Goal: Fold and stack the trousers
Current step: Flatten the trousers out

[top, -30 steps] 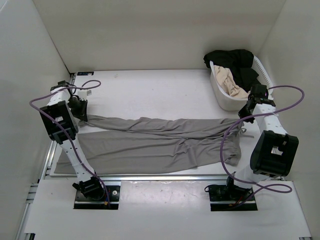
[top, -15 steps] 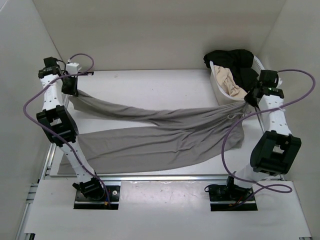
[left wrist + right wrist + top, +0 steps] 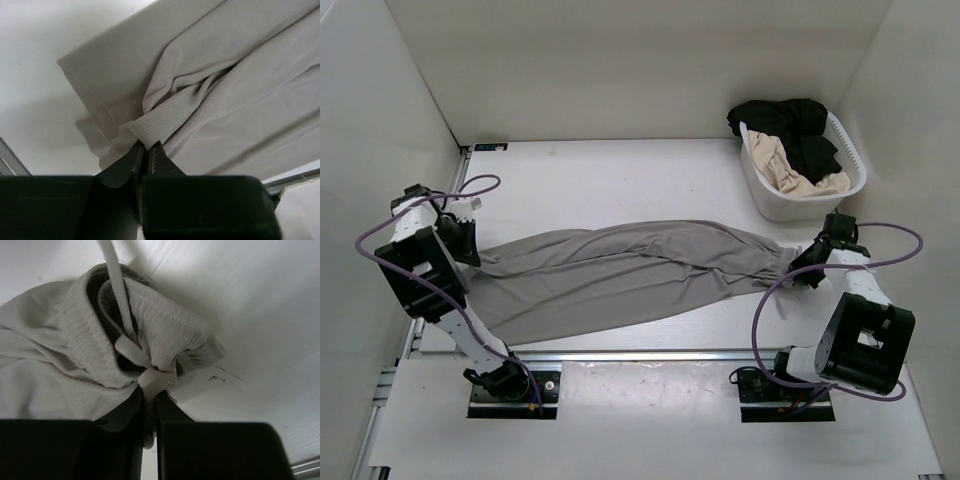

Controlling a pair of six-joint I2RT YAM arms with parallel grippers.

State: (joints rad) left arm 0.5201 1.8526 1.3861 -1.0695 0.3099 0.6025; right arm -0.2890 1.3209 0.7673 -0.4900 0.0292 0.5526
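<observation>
Trousers [image 3: 620, 275] spread lengthwise across table [image 3: 620, 180], long axis running left to right, legs partly overlapping. Leg ends at far left, pinched in left gripper [image 3: 146, 148], jaws pressed together on a bunch of grey fabric near the hem. Gathered waistband at far right, clamped in right gripper [image 3: 150, 390], drawstring [image 3: 116, 285] trailing loose beside it. One arm at each end, neither nearer the middle. Probably next: opening both grippers to let go of the ends, then gripping the trousers again. White basket [image 3: 757, 195] behind right arm, apart from trousers.
</observation>
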